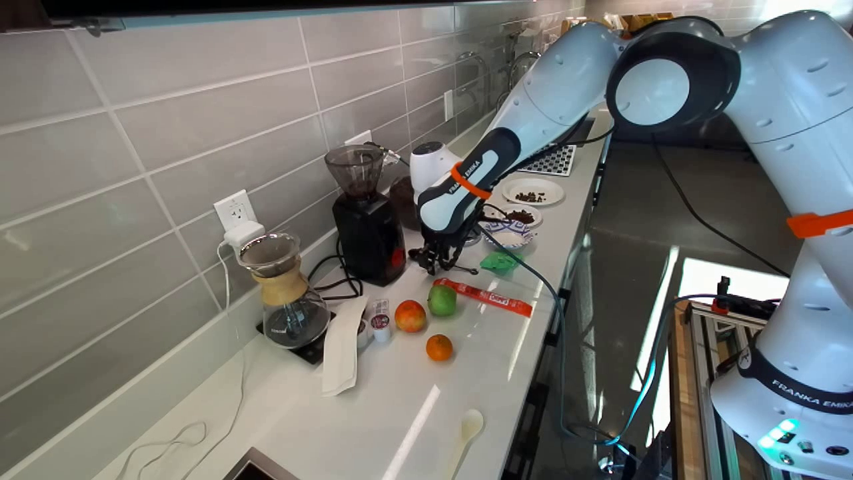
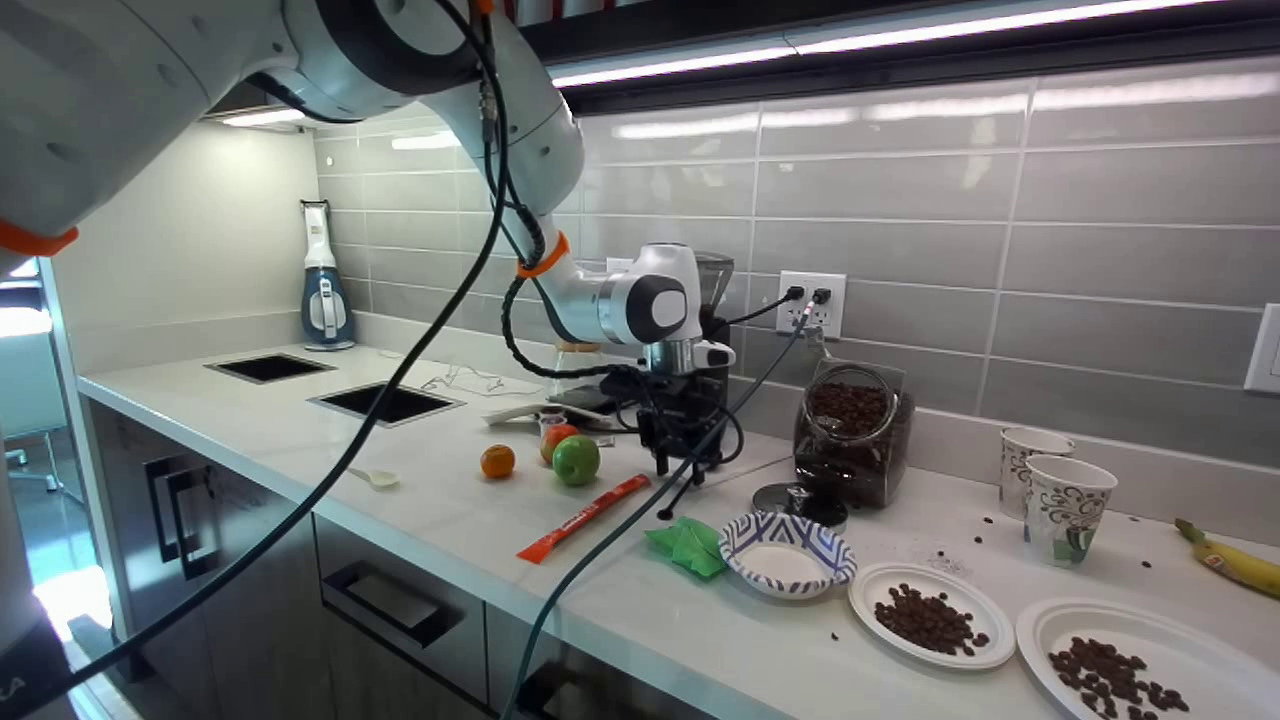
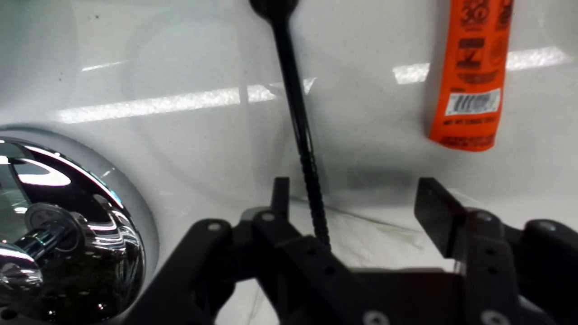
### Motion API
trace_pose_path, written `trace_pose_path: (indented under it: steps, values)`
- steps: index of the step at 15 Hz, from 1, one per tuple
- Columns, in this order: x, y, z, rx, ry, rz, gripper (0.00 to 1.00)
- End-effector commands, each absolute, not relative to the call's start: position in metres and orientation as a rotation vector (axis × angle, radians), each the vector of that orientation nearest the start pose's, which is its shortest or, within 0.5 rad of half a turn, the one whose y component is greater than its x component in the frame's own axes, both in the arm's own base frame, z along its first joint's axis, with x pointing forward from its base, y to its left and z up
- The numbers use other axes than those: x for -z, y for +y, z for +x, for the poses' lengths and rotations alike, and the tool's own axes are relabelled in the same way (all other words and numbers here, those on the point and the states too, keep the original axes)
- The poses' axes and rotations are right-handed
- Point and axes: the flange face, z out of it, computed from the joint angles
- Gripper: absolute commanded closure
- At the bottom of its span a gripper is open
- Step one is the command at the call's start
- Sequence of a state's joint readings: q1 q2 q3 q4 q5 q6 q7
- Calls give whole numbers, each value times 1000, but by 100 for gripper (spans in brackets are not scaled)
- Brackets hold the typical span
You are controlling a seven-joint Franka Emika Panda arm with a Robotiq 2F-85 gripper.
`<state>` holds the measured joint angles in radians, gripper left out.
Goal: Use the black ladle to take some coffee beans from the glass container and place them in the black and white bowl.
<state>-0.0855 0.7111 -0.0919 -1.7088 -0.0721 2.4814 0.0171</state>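
Claw (image 3: 355, 198) agape, nothing gripped. One black ladle (image 3: 298, 108) appears to lie on surface (image 3: 203, 149), handle off-centre between claw's fingers (image 3: 433, 205). Risk: one finger meeting thin handle first may shove or twist it, giving crooked hold. In exterior view, right of claw: one glass container (image 2: 888, 450) of coffee beans (image 2: 848, 408), one blue and white bowl (image 2: 788, 568), two white plates (image 2: 862, 592), two cups (image 2: 1068, 505), one banana (image 2: 1240, 565). Left of claw: one orange (image 2: 497, 461), one green apple (image 2: 576, 461), one reddish fruit (image 2: 555, 434).

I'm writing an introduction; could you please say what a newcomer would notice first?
Likely the white Franka arm over the counter. Next, coffee beans in the glass jar by the tiled wall. In the wrist view, the open end effector frames the handle of the black ladle.
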Motion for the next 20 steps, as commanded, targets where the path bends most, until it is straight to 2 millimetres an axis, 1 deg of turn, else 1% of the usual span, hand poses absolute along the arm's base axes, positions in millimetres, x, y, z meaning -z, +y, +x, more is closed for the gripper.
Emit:
trace_pose_path:
  steps: [1,2,3,4,5,6,7,9,10,13,17,20]
  values:
    - [-183,-118,664,64,158,-3227,57]
    - [-183,-119,664,65,155,-3226,62]
    - [-183,-120,664,66,152,-3226,70]
    - [-183,-120,664,68,152,-3225,82]
    - [-184,-121,664,67,150,-3224,90]
    - [-184,-121,664,68,148,-3226,97]
    - [-184,-122,664,68,149,-3226,100]
    - [-184,-123,664,67,151,-3228,100]
    - [-184,-123,664,67,152,-3229,98]
    - [-189,-120,664,65,150,-3215,98]
    - [-213,-97,655,44,73,-3170,98]
    - [-232,-85,639,-89,56,-3136,98]
